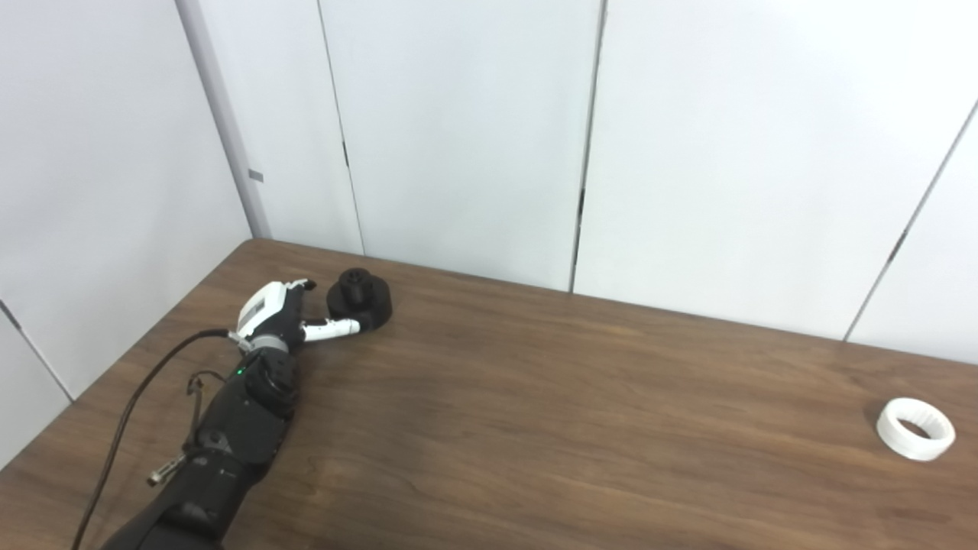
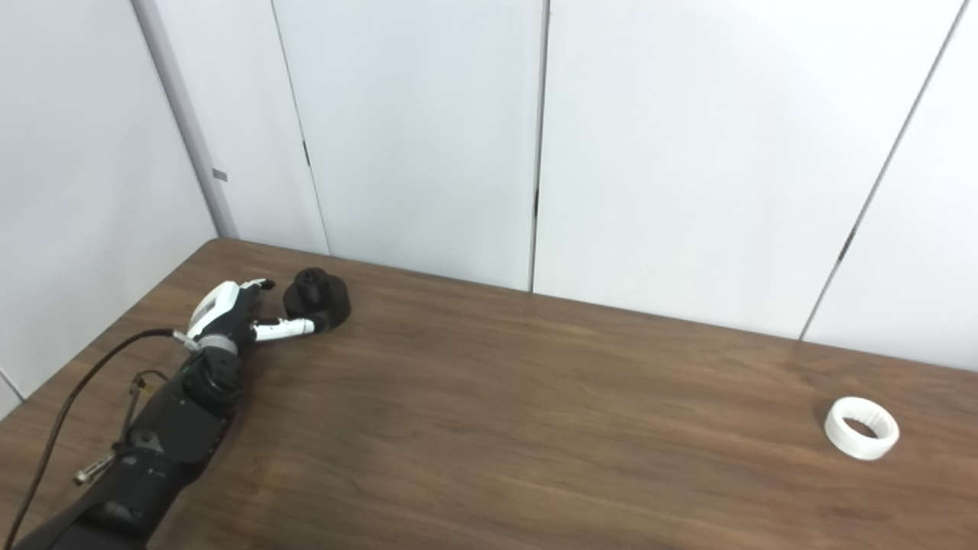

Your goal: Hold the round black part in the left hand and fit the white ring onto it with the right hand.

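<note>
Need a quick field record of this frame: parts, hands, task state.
black part: round black part on the table, far left
ring: white ring lying flat, far right, untouched
left robot hand: left robot hand open beside the black part, one finger reaching to its base, no grasp yet
right robot hand: out of view
task state: nothing picked up, ring not fitted

The round black part [image 1: 360, 299] sat upright on its wide base near the far left corner of the wooden table, a narrower knob-like hub rising from its top. The white ring [image 1: 915, 428] lay flat near the right edge, its hole facing up and its inner wall ribbed, well apart from the black part.
</note>
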`<state>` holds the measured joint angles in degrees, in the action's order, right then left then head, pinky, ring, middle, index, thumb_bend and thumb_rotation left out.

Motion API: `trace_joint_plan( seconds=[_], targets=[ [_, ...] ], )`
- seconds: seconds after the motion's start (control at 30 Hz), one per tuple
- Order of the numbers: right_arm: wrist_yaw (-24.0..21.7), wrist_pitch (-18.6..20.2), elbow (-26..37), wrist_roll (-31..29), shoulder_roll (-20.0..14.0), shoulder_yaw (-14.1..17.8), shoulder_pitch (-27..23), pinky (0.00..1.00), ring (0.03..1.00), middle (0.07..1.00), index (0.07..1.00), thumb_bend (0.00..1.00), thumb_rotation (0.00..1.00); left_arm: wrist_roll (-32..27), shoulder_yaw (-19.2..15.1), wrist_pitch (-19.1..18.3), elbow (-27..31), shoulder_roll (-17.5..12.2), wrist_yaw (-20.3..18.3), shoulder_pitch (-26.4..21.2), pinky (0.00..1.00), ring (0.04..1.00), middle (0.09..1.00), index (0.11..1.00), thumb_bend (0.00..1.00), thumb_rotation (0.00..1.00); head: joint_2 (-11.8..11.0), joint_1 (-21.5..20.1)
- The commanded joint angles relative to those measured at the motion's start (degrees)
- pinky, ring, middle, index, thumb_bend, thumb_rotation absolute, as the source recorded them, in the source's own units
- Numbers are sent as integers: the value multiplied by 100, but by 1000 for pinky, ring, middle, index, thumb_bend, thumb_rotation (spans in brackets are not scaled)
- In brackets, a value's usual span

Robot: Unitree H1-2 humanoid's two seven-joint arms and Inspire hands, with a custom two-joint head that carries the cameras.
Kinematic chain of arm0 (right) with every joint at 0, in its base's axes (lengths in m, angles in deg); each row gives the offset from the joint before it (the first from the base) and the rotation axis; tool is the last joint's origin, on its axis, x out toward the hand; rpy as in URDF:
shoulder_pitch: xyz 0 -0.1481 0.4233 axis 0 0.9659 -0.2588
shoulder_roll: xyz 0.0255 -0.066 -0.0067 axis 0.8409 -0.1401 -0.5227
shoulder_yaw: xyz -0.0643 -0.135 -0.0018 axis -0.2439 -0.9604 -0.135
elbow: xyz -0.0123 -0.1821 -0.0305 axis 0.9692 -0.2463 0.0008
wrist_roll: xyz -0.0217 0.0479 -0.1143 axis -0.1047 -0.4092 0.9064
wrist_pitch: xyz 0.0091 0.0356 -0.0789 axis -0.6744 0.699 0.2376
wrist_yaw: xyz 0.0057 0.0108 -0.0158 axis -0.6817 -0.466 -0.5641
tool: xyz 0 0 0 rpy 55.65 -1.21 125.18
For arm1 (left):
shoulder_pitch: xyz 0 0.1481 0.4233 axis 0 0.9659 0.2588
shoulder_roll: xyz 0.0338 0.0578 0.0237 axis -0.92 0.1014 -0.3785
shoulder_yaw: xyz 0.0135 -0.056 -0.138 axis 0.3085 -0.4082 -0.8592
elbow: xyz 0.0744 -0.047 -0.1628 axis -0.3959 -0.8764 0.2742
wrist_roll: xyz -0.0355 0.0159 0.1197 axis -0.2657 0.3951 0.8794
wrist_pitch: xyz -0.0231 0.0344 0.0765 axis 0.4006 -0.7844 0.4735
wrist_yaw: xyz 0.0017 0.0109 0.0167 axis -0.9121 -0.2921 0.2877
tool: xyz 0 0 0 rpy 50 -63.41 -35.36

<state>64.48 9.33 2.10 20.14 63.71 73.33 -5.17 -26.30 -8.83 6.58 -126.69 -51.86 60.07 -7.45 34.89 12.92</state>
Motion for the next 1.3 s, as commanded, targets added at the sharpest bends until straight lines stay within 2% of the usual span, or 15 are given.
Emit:
trace_joint_plan(
  seconds=[0.0,0.1,0.73,1.17,1.27],
  targets=[
    [2,-257,140,-14,-69,73,4,1000,986,911,843,788,893,-16,-16,201,26,-68,133,-326,1000,1000,973,893,1000,472,7,4],
    [12,-261,143,16,-65,71,-1,1000,987,910,842,785,896,-12,30,278,11,-63,152,-335,1000,1000,972,892,1000,468,7,4],
    [41,-210,234,24,-44,88,43,1000,987,913,848,815,901,135,389,167,-1,-84,111,-424,1000,1000,973,886,1000,485,55,24],
    [26,-211,240,-13,-49,96,70,1000,985,913,849,804,891,151,378,56,-99,-15,334,-489,1000,1000,957,868,1000,491,93,12],
    [76,-174,263,6,-13,111,72,1000,974,923,879,818,880,148,343,2,-156,24,435,-512,1000,1000,940,835,1000,453,93,12]
  ],
)
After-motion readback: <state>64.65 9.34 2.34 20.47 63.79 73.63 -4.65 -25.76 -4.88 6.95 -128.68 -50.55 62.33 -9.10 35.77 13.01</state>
